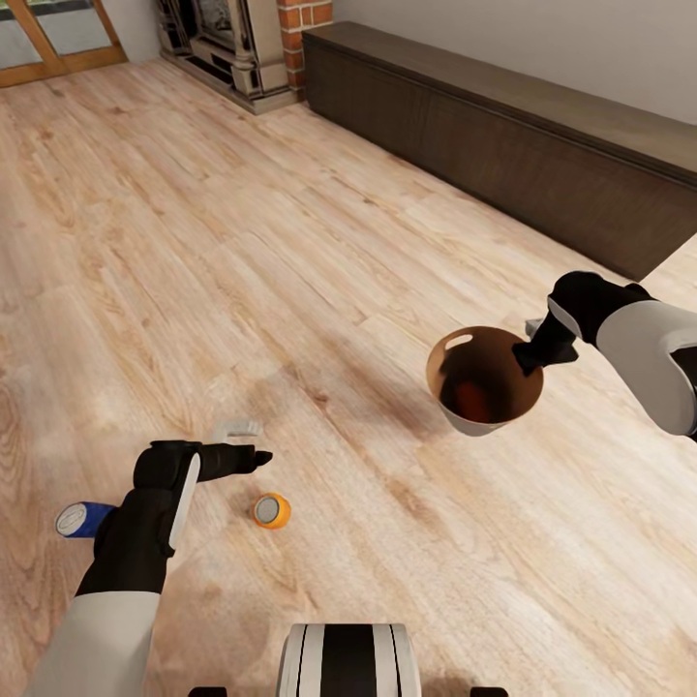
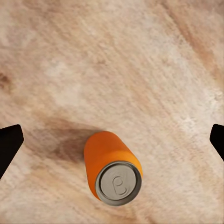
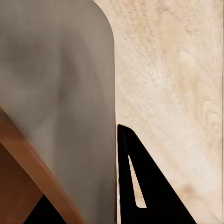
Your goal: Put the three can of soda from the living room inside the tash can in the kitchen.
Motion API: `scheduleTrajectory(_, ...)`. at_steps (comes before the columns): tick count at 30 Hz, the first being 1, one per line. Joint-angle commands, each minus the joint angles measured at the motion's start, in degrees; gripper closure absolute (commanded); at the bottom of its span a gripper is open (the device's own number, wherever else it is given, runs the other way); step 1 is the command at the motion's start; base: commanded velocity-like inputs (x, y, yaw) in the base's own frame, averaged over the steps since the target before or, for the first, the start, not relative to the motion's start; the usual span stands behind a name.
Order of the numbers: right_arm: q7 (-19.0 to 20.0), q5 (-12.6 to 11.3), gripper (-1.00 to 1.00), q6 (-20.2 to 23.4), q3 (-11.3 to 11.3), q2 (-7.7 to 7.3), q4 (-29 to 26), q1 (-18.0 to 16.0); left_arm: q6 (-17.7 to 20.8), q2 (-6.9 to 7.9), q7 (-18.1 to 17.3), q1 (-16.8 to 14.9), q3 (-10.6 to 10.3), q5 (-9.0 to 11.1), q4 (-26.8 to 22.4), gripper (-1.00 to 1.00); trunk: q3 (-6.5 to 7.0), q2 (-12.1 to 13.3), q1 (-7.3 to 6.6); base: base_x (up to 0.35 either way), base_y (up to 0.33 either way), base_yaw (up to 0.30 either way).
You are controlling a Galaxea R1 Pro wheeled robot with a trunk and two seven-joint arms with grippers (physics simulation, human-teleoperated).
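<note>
you have the trash can (image 1: 481,418) lifted off the floor at the right of the head view, your right gripper (image 1: 531,354) clamped on its rim. inside it, low against the brown wall, there is an orange patch that looks like one soda can (image 1: 470,397) already dropped in, though it is too dim to be sure. if so, one is done and two are left, and the carry to the kitchen has not begun: you are in the living room, with the long dark cabinet (image 1: 503,136) along the upper right and red brick (image 1: 305,14) at the top.

the orange can (image 1: 272,510) stands upright on the wood floor (image 1: 242,242) at lower centre, silvery end up. your left gripper (image 1: 247,443) hovers just above it, fingers spread wide; in the left wrist view the can (image 2: 112,166) sits between the two dark fingertips (image 2: 9,142), touching neither. the blue can (image 1: 83,519) lies at the lower left, partly behind your left forearm.

the cans are smooth, round and likely to roll. the bin is tapered, pale grey outside, with an oval handle cut-out (image 1: 458,340). the floor is matte, grained plank.
</note>
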Motion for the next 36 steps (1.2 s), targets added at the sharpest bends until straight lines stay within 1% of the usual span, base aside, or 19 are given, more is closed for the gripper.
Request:
scheduleTrajectory(1, 0.3, -0.5, 1.00, 0.1, -0.1, 0.00, 0.0, -0.2, 0.0, 0.00, 0.0, 0.0, 0.0, 0.0, 0.0, -1.00, -0.06, 0.0, -0.01, 0.000, 0.000, 0.000)
scheduleTrajectory(9, 0.3, -0.5, 1.00, 0.1, 0.9, -0.05, 0.2, -3.6, 0.0, -0.11, 0.0, 0.0, -0.2, -0.1, 0.2, -1.00, -0.59, 0.0, -0.01, 0.000, 0.000, 0.000)
scheduleTrajectory(14, 0.3, -0.5, 1.00, 0.1, 1.7, -0.08, 0.1, -4.5, 0.0, -0.24, 0.0, 0.0, -1.0, -0.1, 0.3, -1.00, -0.86, 0.0, -0.01, 0.000, 0.000, 0.000)
scheduleTrajectory(19, 0.5, -0.6, 1.00, 0.1, 1.4, -0.15, 0.1, -5.3, 0.0, -0.26, 0.0, 0.0, -1.3, -0.2, 0.5, -1.00, -0.92, 0.0, -0.01, 0.000, 0.000, 0.000)
scheduleTrajectory(22, 1.6, -0.6, 1.00, 0.1, 1.3, -0.19, 0.1, -6.0, 0.0, -0.27, 0.0, 0.0, -1.3, -0.2, 0.5, -1.00, -0.92, 0.0, -0.01, 0.000, 0.000, 0.000)
scheduleTrajectory(24, 3.8, -0.6, 1.00, 0.1, 1.5, -0.55, 0.1, -7.1, 0.0, -0.27, 0.1, 0.0, -1.3, -0.3, 0.6, -1.00, -0.92, 0.0, -0.01, 0.000, 0.000, 0.000)
scheduleTrajectory(25, 5.9, -0.6, 1.00, 0.1, 1.7, -0.81, 0.2, -7.7, 0.0, -0.27, 0.1, 0.0, -1.4, -0.4, 0.6, -1.00, -0.92, 0.0, -0.01, 0.000, 0.000, 0.000)
scheduleTrajectory(28, 7.6, -0.6, 1.00, 0.1, 2.2, -1.00, 0.2, -8.2, 0.0, -0.28, 0.1, 0.0, -2.1, -0.6, 0.7, -1.00, -0.92, 0.0, -0.01, 0.000, 0.000, 0.000)
scheduleTrajectory(30, 8.4, -0.6, 1.00, 0.1, 2.6, -1.08, 0.1, -8.4, 0.0, -0.27, 0.1, 0.0, -3.0, -0.7, 0.8, -1.00, -1.37, 0.0, 0.04, 0.000, 0.000, 0.000)
scheduleTrajectory(36, 8.9, -0.6, 1.00, 0.1, 2.9, -1.21, 0.1, -8.6, 0.0, -0.29, 0.5, -0.1, -3.6, -0.9, 1.1, -1.00, -2.87, -0.1, 0.20, 0.000, 0.000, 0.000)
